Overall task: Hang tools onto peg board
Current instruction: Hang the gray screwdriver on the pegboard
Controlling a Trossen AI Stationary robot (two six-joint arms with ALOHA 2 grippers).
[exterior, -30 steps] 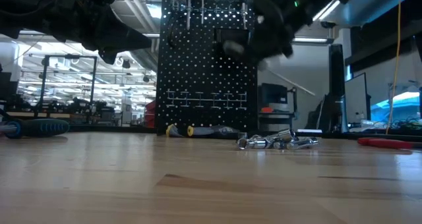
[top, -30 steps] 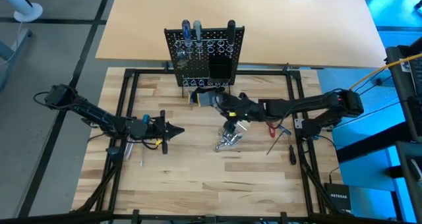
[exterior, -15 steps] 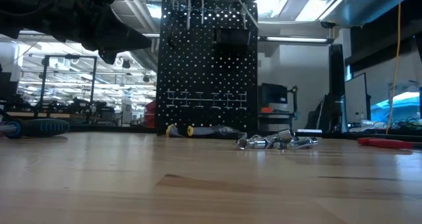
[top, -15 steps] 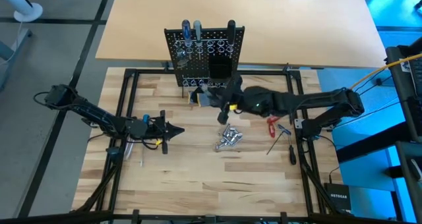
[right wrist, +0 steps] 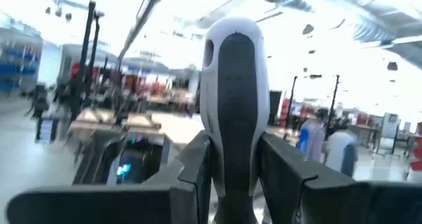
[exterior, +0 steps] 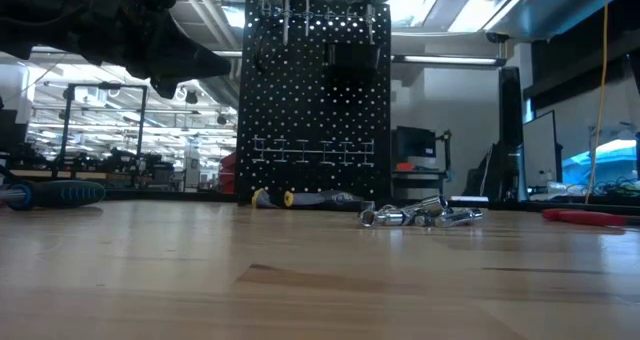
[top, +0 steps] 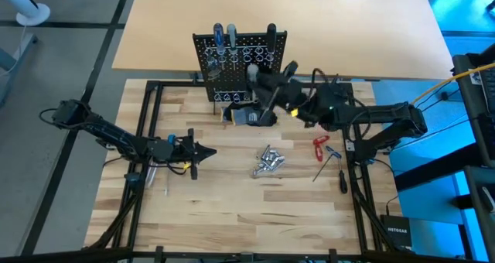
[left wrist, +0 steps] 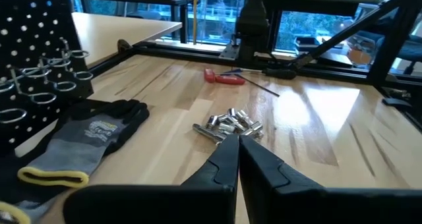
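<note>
The peg board point(top: 240, 58) stands upright at the table's far side, with three screwdrivers point(top: 231, 35) stuck in its top rings; the low view shows it as well point(exterior: 315, 100). My right gripper point(top: 278, 83) is raised in front of the board's right half, shut on a grey-and-black-handled screwdriver point(right wrist: 234, 85). Small silver pieces point(top: 267, 161) lie heaped mid-table. My left gripper point(top: 207, 151) hovers shut at the left, pointing toward them point(left wrist: 237, 141). My right gripper pinches the screwdriver's handle point(right wrist: 234, 155) between its two fingers, one on each side. The handle's rounded grey end point(right wrist: 234, 46) sticks out past the fingertips. The tool is lifted clear of the table; its shaft slants down below the gripper.
A grey-black glove point(top: 249, 114) lies at the board's foot. A red-handled tool point(top: 319, 147) and a black screwdriver point(top: 341, 176) lie at the right. A blue-handled screwdriver point(exterior: 60, 193) rests on the table under the left arm. Black frame rails point(top: 151, 124) border the tabletop.
My right gripper has risen from just above the silver pieces and gone toward the peg board, tipping from pointing down to pointing slightly upward, with the screwdriver still in it. It has left the low view.
</note>
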